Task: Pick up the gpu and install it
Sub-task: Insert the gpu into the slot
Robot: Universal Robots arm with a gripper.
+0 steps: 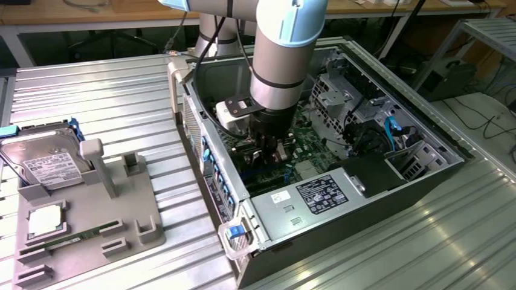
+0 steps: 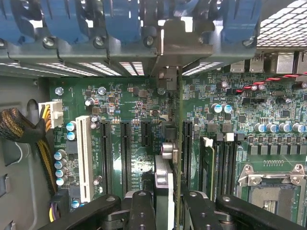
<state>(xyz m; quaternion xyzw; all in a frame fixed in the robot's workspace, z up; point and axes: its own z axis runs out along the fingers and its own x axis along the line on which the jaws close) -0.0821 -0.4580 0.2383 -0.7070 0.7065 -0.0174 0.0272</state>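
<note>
Inside the open computer case (image 1: 419,181), the gpu (image 2: 168,158) stands edge-on between the fingers (image 2: 141,211) of the gripper (image 2: 169,211), clenched on the card directly above the green motherboard's (image 2: 129,100) expansion slots (image 2: 125,155).

Bright, even overhead light falls on the ribbed silver metal bench (image 1: 121,96), which throws pale glare streaks near the exterior view's right. The open black computer case (image 1: 419,181) is shadowed inside. In the wrist view the green motherboard (image 2: 129,100) is sharp and well lit, and white glare burns through vent slots.
</note>
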